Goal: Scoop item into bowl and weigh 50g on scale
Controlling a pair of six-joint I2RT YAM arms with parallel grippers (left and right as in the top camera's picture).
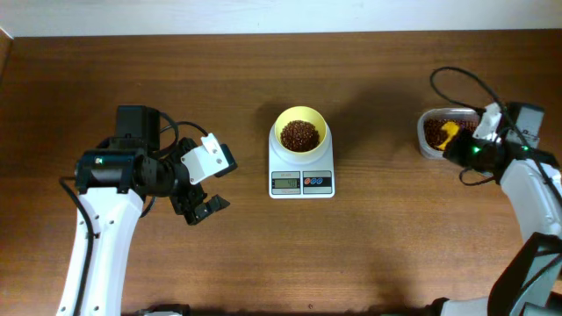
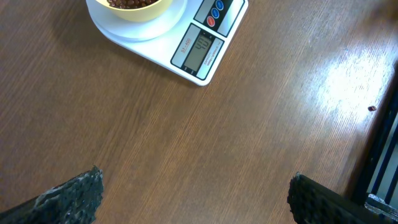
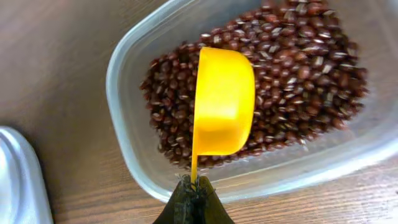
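Observation:
The pale-yellow bowl (image 1: 301,132) stands on the white scale (image 1: 301,180) at the table's middle and holds a heap of red-brown beans (image 1: 299,135). In the left wrist view the bowl (image 2: 134,7) and the scale's lit display (image 2: 198,51) sit at the top. My left gripper (image 1: 204,209) hovers open over bare wood to the left of the scale, its jaws (image 2: 194,196) wide apart and empty. My right gripper (image 3: 194,186) is shut on the handle of a yellow scoop (image 3: 224,102). The scoop hangs over the beans (image 3: 298,68) in the clear tub (image 3: 124,93), its smooth outside facing the camera.
The tub (image 1: 428,140) stands at the far right of the table, right of the scale. One stray bean (image 2: 372,108) lies on the wood near a dark edge (image 2: 382,155). A pale rounded object (image 3: 18,180) shows at the lower left of the right wrist view.

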